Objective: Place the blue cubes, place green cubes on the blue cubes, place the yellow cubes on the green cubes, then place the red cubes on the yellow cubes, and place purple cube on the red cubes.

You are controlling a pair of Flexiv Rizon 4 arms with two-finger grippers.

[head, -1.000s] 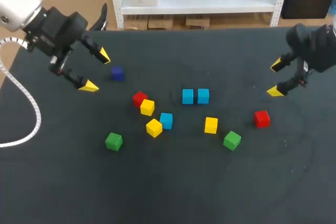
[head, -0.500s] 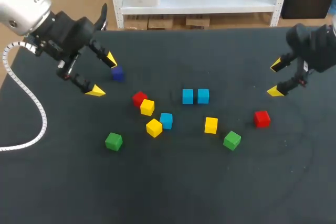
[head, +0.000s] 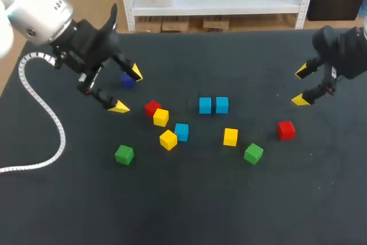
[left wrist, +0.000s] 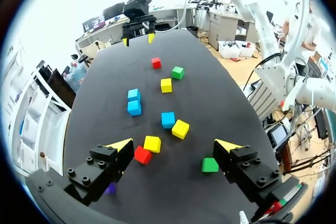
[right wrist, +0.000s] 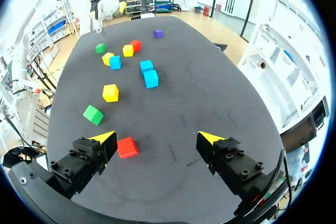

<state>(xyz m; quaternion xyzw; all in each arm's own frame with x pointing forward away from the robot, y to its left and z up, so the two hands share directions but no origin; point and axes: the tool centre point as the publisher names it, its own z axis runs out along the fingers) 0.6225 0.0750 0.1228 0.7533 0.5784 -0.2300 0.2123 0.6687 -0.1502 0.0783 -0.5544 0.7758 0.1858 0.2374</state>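
My left gripper (head: pixel 127 90) has swung in from the far left edge of the table (head: pixel 200 210) towards the scattered cubes over the last second, travelling right and a little nearer. Its fingers are spread wide and carry nothing. From the head view the purple cube (head: pixel 127 81) now sits between the two yellow tips, close against the farther one. In the left wrist view it shows only as a sliver under one finger, so I judge I am passing above it, not going for it. My right gripper (head: pixel 300 86) has not moved. It hangs at the far right, fingers equally wide apart and empty, with a red cube (head: pixel 285 129) a little nearer than it.

A pair of blue cubes (head: pixel 213 105) already sits side by side in the middle, touching or nearly so. The third blue cube (head: pixel 182 131) lies loose beside a yellow cube (head: pixel 168 139), just right of it. Nothing is stacked yet, and both green cubes (one near left (head: pixel 124 154), one near right (head: pixel 253 153)) are flat on the table. The shift suggests the left arm is heading for the loose blue cube to finish the base row. The other red cube (head: pixel 151 107) and the yellow one touching it (head: pixel 161 117) lie along that path, so the descent needs care.
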